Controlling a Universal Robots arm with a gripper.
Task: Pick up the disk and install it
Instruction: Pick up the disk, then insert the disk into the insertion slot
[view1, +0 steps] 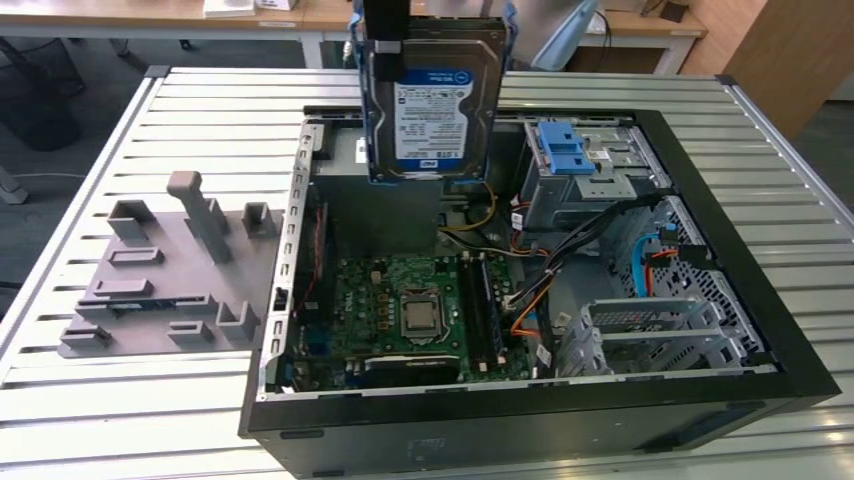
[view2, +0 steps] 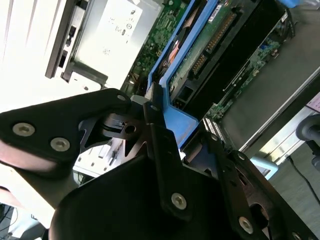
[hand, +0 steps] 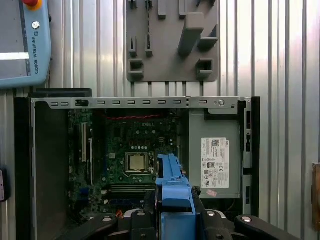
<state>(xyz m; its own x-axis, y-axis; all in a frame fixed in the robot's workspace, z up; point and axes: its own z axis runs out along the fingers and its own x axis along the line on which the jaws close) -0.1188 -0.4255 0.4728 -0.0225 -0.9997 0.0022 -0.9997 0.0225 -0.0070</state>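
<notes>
Silver disk (view1: 434, 110) held upright in the air, fingers (view2: 162, 165) clamped on its blue bracket (hand: 172, 185), above the open computer case (view1: 747, 250) toward the tabletop's (view1: 200, 120) far edge in the exterior view, grey drive bay (view1: 587, 175) just beside

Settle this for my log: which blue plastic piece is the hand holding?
The blue bracket framing the disk, held upright above the computer case; the blue latch sits apart on the grey drive bay.
</notes>
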